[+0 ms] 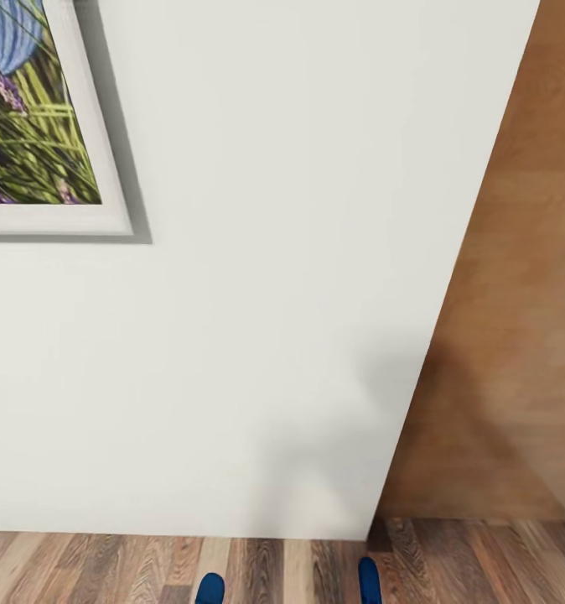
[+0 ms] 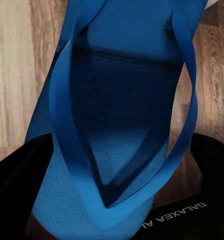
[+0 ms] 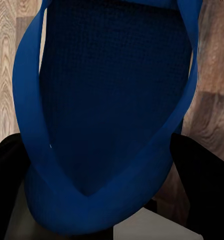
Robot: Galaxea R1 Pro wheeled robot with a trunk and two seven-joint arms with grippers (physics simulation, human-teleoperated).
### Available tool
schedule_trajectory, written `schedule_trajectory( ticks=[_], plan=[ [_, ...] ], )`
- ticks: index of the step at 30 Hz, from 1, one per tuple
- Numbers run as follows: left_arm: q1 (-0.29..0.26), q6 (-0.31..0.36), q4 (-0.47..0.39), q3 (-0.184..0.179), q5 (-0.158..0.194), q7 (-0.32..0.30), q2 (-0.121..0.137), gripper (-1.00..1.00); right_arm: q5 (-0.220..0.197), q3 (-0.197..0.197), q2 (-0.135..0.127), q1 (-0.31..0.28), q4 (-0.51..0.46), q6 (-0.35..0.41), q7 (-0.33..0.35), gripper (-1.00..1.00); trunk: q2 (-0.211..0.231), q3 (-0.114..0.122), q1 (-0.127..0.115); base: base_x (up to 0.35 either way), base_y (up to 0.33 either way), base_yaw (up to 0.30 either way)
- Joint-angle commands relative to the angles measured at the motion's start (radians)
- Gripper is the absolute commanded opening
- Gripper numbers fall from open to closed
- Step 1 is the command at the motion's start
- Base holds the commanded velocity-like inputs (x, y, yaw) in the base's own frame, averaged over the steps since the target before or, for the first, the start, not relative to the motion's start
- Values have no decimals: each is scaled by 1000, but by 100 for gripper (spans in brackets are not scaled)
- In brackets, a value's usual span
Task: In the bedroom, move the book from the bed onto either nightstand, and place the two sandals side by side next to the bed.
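Head view: a plain white wall (image 1: 257,294) takes up most of the frame, with a white-framed picture of blue and green plants (image 1: 39,117) at 10 o'clock and a flat light-brown wooden panel (image 1: 517,294) at 3 o'clock; along the bottom runs the light wood-plank floor (image 1: 90,570), and two bright blue sandal tips show at 6 o'clock, the left bright blue flip-flop sandal (image 1: 209,589) at 7 o'clock of centre and the right bright blue flip-flop sandal (image 1: 369,580) just off 5 o'clock, apart and roughly level; the bed, book and nightstands are out of frame, so the robot appears to be in transit or turned away.

Left wrist view: the left sandal (image 2: 116,125) lies with its long axis along the black left gripper (image 2: 112,220), toe post nearest the fingers, sole over the floor (image 2: 12,75); the dark fingers flank its end and seem closed on it.

Right wrist view: the right sandal (image 3: 107,110) sits the same way in the black right gripper (image 3: 107,220), which seems clamped on its end; each arm carries its own sandal, so the set-down likely turns on keeping both long axes parallel.
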Motion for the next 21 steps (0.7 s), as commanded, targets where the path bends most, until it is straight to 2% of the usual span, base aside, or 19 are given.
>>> schedule_trajectory(
  ticks=[1, 13, 21],
  plan=[
    [-1, -1, 1, 6, 1, -5, 0, -100, 10, -9, -1, -1, 1, 2, 2, -100, 0, -1, 0, 0, 0, 226],
    [-1, -1, 1, 6, -1, -5, 0, -100, 11, -9, -1, 0, 1, 2, 2, -100, 0, -2, 0, 0, 0, 272],
    [-1, -1, 1, 6, -1, -5, 0, -100, 11, -9, -1, 0, 1, 2, 2, -100, 0, -3, 0, 0, 0, 91]
  ],
)
